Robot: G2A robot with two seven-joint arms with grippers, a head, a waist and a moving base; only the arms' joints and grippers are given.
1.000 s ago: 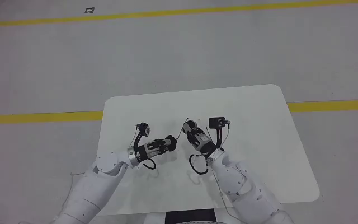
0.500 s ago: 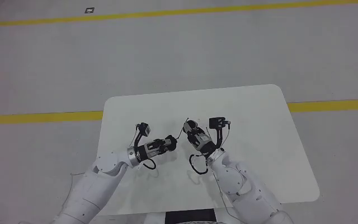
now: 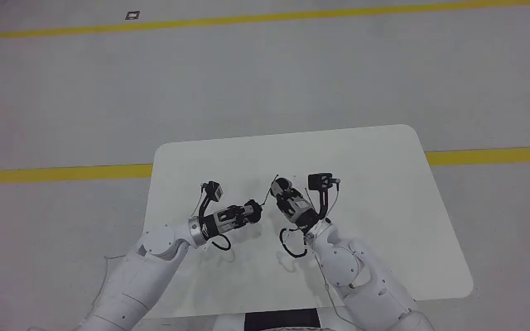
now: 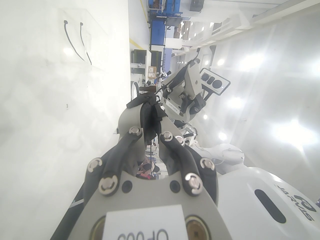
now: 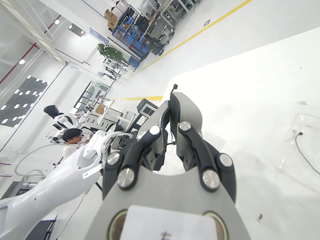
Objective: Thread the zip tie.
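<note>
Zip tie is pinched in the right tool, whose fingers are closed on the black strap so that the small square head pokes out just past the fingertips. The left tool has its fingers pressed together as well. Dark material sits between them, but I cannot tell whether that is the tie's tail or only padding. Both tools hang above the middle of the bench, somewhat nearer its left edge, with their tips turned toward each other, close but apart.

My reading is that the step in hand is lining up tail and head for threading; nothing shows the tail through the head yet. The next move would call for a fine, steady approach: the head's slot is tiny, the strap bends, and the tail must meet the slot squarely, not at a slant.

A clear tray with spare ties lies on the bench well apart from the tools and should not interfere. The likelier obstacle is the tools' own bulky fingers, which crowd the small gap between them.
</note>
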